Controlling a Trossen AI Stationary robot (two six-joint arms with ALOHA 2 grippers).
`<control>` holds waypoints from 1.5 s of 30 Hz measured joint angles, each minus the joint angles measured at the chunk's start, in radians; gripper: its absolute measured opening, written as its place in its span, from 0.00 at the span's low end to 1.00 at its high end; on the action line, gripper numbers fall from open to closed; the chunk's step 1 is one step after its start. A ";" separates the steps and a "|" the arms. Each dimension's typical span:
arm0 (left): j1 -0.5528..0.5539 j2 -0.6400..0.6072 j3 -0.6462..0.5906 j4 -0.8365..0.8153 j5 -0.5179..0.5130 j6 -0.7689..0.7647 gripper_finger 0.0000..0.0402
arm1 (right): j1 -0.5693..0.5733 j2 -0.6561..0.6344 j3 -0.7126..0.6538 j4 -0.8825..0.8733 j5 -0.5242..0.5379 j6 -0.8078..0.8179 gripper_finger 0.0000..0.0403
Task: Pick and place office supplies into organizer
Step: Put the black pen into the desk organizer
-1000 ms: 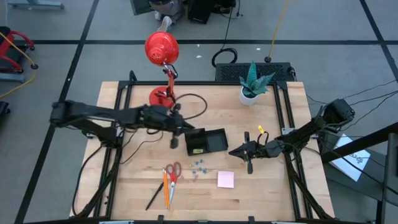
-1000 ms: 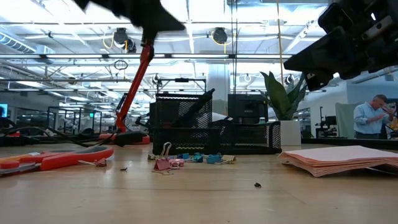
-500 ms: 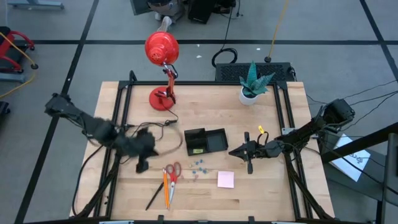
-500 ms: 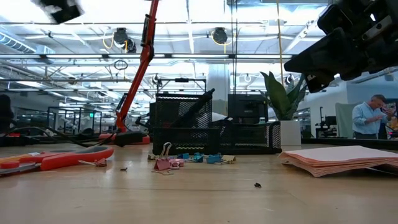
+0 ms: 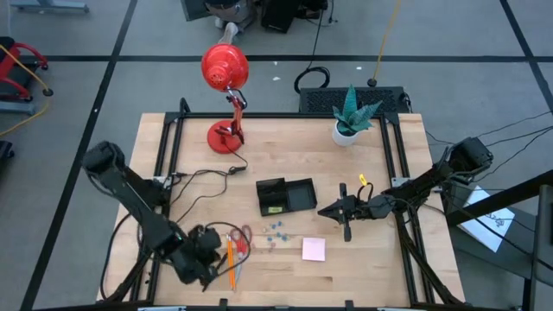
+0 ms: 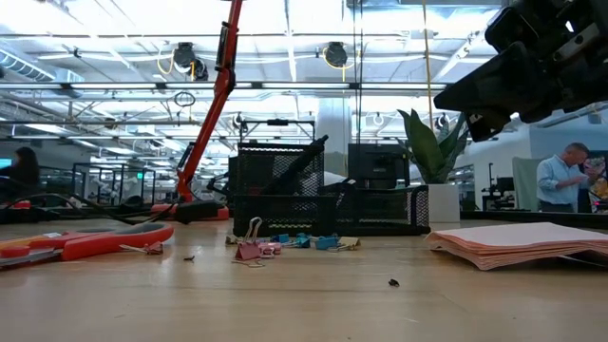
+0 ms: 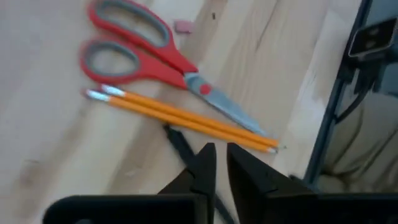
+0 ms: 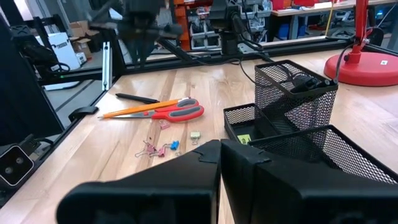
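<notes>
The red-handled scissors, two orange pencils and a black pen lie flat on the table near its front left. My left gripper hovers over them, pointing steeply down, with a narrow gap between its fingertips and nothing in it. In the high view it stands just left of the pencils. The black mesh organizer stands mid-table. Small clips and a pink sticky pad lie in front of it. My right gripper waits shut, right of the organizer, holding nothing.
A red desk lamp stands at the back left, and its cable trails over the table. A potted plant stands at the back right. A person stands in the room beyond.
My left gripper has swung from beside the organizer toward the table's near-left corner. It has sunk and rolled, and it now points down over the pencils and pen.
</notes>
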 joint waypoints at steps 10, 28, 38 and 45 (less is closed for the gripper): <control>0.058 0.151 0.000 0.002 0.202 -0.093 0.47 | 0.000 0.000 0.000 0.004 0.000 -0.007 0.01; 0.112 0.263 0.007 -0.025 0.313 -0.021 0.49 | 0.000 0.000 0.000 0.003 -0.003 -0.007 0.01; 0.054 0.272 0.019 -0.136 0.329 -0.030 0.38 | 0.000 0.000 0.000 -0.003 -0.003 -0.003 0.01; 0.064 0.272 0.017 -0.117 0.349 -0.020 0.32 | 0.000 0.000 0.000 -0.003 -0.003 0.000 0.01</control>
